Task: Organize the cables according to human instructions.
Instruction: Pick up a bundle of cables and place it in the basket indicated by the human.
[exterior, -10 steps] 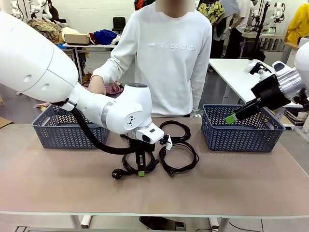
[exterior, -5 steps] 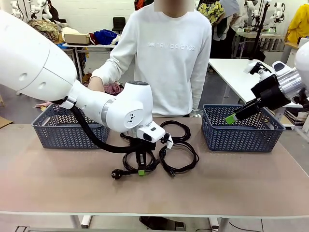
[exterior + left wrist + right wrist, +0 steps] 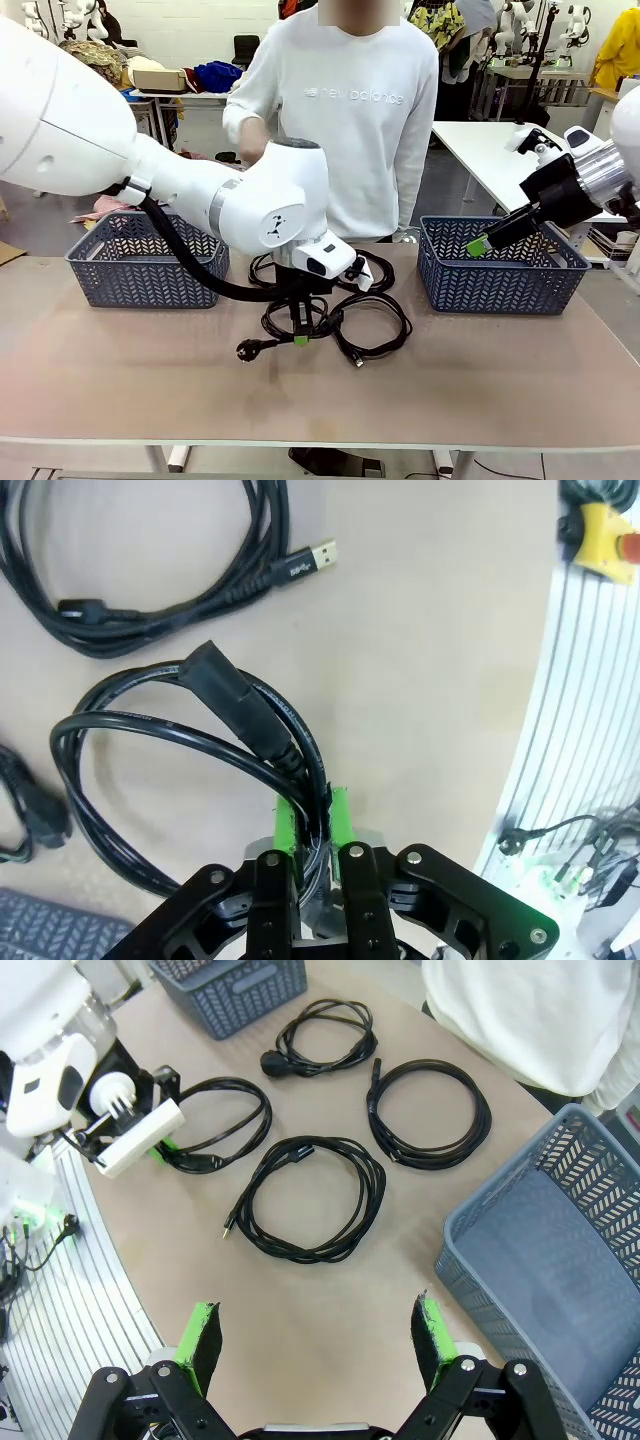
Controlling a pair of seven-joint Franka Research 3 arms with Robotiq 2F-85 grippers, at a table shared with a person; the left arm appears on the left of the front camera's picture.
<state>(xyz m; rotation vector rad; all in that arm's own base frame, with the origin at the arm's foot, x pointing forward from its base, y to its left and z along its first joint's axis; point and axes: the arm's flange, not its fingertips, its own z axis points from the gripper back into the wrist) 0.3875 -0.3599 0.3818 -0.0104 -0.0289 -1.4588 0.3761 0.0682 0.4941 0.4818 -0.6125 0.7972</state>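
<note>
Four black coiled cables lie near the table's middle. My left gripper (image 3: 299, 338) points straight down and is shut on one cable (image 3: 270, 322), whose round plug (image 3: 245, 349) trails to the left. In the left wrist view the green pads (image 3: 285, 822) pinch that cable's strands (image 3: 150, 725) just past a thick plug (image 3: 232, 692). A second cable (image 3: 312, 1198) with a USB end lies beside it, and two more cables (image 3: 432, 1112) (image 3: 322, 1032) lie nearer the person. My right gripper (image 3: 318, 1335) hangs open over the right basket (image 3: 500, 285), holding nothing.
A second grey basket (image 3: 100, 275) stands at the table's left, behind my left arm. The person stands at the far side with one hand (image 3: 250, 135) raised at chest height. The table's front edge (image 3: 110, 1290) is well clear of the held cable.
My left gripper has risen a little and shifted right, drawing the held cable and its plug along. The person's hand rose from beside the left basket. The right arm stayed still.
</note>
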